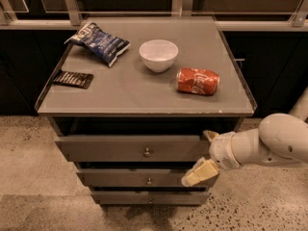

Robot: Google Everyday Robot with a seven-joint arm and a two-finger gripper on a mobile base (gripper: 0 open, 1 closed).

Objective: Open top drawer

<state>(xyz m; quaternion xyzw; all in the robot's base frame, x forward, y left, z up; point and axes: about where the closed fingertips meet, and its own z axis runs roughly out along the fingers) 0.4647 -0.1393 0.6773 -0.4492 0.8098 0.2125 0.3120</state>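
The top drawer (pixel 110 148) is the widest grey front, just under the tabletop, with a small round metal knob (pixel 147 152) at its centre. A dark gap shows between it and the tabletop. My gripper (pixel 203 154) is at the drawer's right end, to the right of the knob and apart from it. It is open: one cream fingertip (pixel 210 135) lies at the drawer's top edge, and the other cream finger (pixel 198 173) hangs lower, in front of the middle drawer (pixel 120 178). My white arm (pixel 269 141) reaches in from the right.
On the grey cabinet top (pixel 125 93) lie a blue chip bag (pixel 100 42), a white bowl (pixel 158 55), a red soda can (pixel 198 81) on its side and a dark snack bar (pixel 73 79). The bottom drawer (pixel 144 197) sits below. A speckled floor (pixel 29 177) surrounds the cabinet.
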